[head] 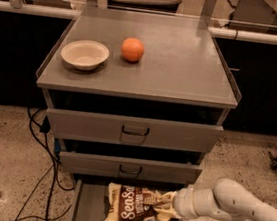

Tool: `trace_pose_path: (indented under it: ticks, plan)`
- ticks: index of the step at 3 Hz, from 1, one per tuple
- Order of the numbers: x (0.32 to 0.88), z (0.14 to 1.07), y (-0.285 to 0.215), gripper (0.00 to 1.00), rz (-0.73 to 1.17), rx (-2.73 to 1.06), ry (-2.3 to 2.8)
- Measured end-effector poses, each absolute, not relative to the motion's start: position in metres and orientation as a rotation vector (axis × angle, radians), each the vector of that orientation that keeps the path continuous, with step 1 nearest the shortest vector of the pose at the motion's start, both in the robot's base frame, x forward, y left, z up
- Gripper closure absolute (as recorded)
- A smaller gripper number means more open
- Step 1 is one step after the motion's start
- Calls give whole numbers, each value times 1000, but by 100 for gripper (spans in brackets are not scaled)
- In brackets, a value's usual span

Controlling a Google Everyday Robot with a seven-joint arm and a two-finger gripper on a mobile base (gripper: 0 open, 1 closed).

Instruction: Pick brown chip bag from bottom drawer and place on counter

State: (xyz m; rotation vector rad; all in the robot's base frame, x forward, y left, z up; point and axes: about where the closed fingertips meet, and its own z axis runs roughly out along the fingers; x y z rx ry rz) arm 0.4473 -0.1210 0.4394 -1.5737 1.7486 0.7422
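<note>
The brown chip bag [129, 208] with white "Sea Salt" lettering lies in the open bottom drawer [85, 208], below the two upper drawers. My gripper [165, 205] reaches in from the right on its white arm [233, 202]. Its fingers are closed on the bag's right end, and that end is raised a little off the drawer floor. The counter [184, 63] is the grey cabinet top above.
A cream bowl [85, 54] and an orange [133, 49] sit on the counter's left half. The two upper drawers [134, 130] are pushed in, directly above the bag. Black cables [33, 170] lie on the floor left of the cabinet.
</note>
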Motion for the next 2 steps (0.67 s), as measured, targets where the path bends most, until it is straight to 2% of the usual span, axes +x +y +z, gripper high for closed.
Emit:
trace_pose_path:
  ticks: [1, 2]
  plan:
    - [443, 499, -154, 100, 695, -1553, 1748]
    - [443, 500, -154, 100, 695, -1553, 1748]
